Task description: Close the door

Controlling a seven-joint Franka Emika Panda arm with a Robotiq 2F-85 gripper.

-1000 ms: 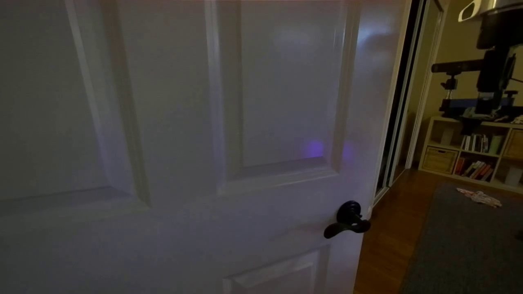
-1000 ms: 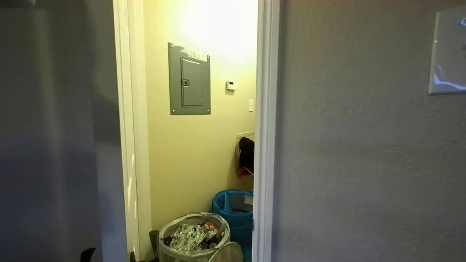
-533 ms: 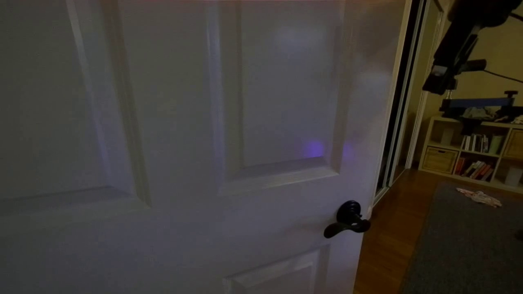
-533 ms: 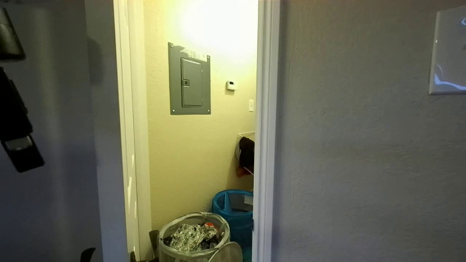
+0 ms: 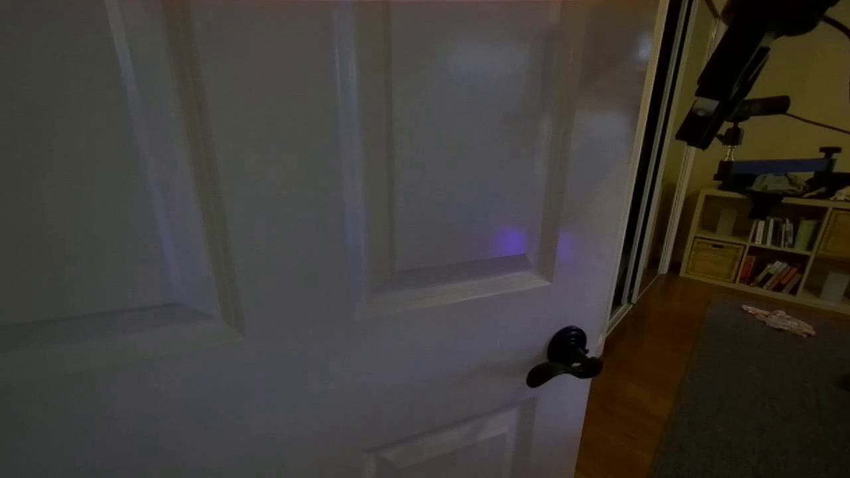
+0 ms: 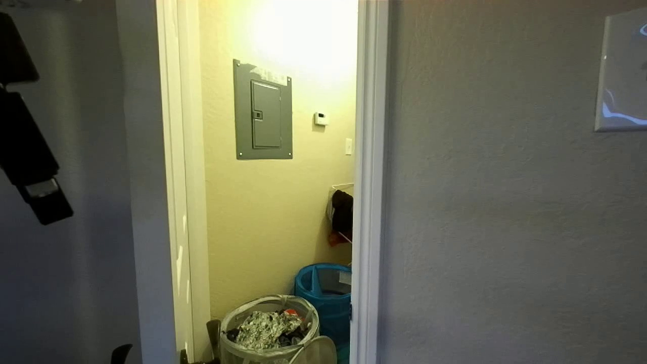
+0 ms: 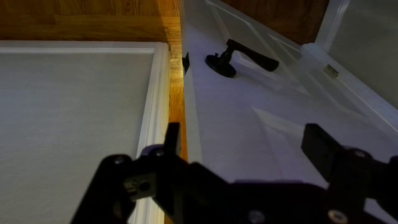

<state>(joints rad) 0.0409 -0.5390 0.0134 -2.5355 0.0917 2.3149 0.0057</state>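
The white paneled door [image 5: 292, 372] stands ajar, and its black lever handle [image 5: 564, 362] is near its free edge. The door also shows at the left in an exterior view [image 6: 96, 263], with only a tip of the handle [image 6: 121, 354] at the bottom. In the wrist view the door [image 7: 224, 99] and its handle [image 7: 248, 57] lie beyond the fingers. My gripper [image 7: 242, 137] is open with nothing between its fingers. It is tilted, higher than the handle, in both exterior views [image 5: 694, 126] [image 6: 50, 205]. I cannot tell if it touches the door.
The white door frame [image 6: 371, 177] borders the lit opening; it also shows in the wrist view [image 7: 155, 102]. Beyond it stand a grey hamper [image 6: 270, 328] and a blue hamper [image 6: 323, 303]. A low shelf [image 5: 770, 245] and a grey rug [image 5: 750, 398] are behind the arm.
The gripper has swung from hanging straight down to tilted and moved left in one exterior view, coming into sight and shifting right in the other. The door has not moved.
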